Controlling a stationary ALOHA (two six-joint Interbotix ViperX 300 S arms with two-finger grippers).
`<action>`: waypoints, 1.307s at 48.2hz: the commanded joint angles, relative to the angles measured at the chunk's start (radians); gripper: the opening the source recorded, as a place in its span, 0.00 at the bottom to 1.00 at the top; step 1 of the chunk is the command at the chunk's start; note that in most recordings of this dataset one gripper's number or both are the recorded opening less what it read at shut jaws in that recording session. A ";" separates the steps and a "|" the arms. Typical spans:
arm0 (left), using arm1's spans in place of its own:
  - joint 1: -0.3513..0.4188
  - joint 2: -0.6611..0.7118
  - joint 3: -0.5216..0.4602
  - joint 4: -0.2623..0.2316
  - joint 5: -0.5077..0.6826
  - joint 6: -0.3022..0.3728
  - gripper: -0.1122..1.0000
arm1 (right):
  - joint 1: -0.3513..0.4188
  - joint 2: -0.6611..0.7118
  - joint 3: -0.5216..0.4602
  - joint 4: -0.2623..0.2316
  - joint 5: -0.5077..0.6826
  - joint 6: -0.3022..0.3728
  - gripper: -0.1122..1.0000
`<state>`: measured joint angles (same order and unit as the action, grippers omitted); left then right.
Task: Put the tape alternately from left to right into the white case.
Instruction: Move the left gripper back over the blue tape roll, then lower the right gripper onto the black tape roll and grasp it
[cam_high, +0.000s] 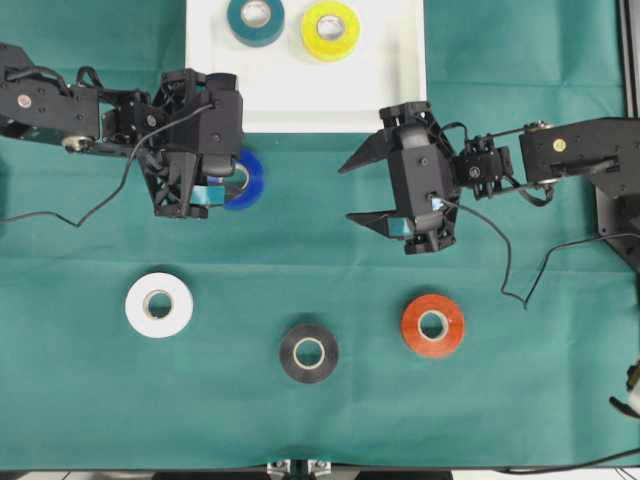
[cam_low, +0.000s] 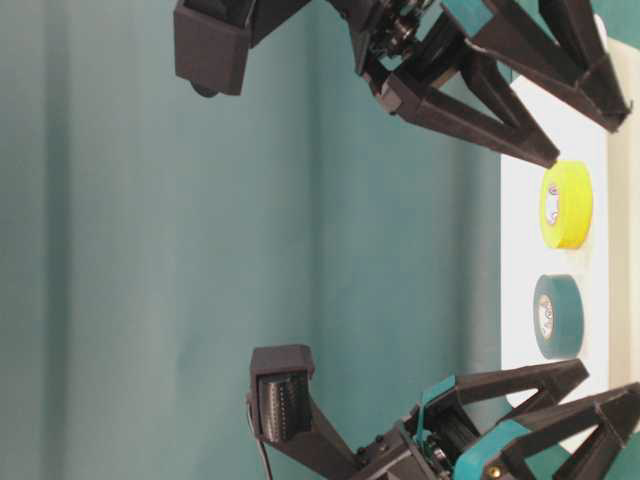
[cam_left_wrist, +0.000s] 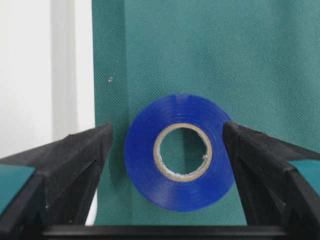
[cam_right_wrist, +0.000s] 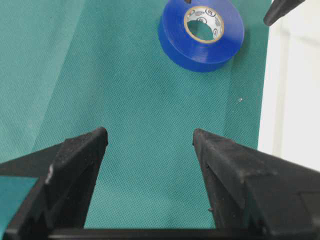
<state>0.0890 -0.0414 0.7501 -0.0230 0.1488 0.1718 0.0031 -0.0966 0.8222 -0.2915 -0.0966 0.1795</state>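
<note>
we see the left claw (cam_left_wrist: 167, 150) spread wide around the blue roll (cam_left_wrist: 179, 151), near the white case (cam_high: 300, 95) edge; right claw (cam_right_wrist: 150, 145) gapes over bare cloth. the case holds teal (cam_high: 255, 20) and yellow (cam_high: 330, 30) rolls.

Bright, even light from above; soft short shadows. White tray (cam_high: 300, 95) glares, washed out. Left end effector (cam_left_wrist: 167, 150) fingers (cam_left_wrist: 65, 165) blurred close up.

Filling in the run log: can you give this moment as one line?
left gripper: open, straddling blue tape roll | right gripper: open, empty | white plastic case: teal roll, yellow roll
</note>
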 joint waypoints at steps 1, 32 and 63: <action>-0.003 -0.026 -0.009 -0.003 -0.008 -0.002 0.83 | 0.003 -0.023 -0.011 0.003 -0.009 0.002 0.79; -0.003 -0.025 -0.002 -0.003 -0.011 -0.002 0.83 | 0.140 0.028 -0.071 0.011 -0.028 0.189 0.79; -0.008 -0.017 0.005 -0.003 -0.028 -0.020 0.83 | 0.285 0.209 -0.244 0.011 0.054 0.285 0.78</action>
<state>0.0874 -0.0414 0.7624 -0.0245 0.1289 0.1565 0.2853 0.1120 0.6105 -0.2823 -0.0491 0.4571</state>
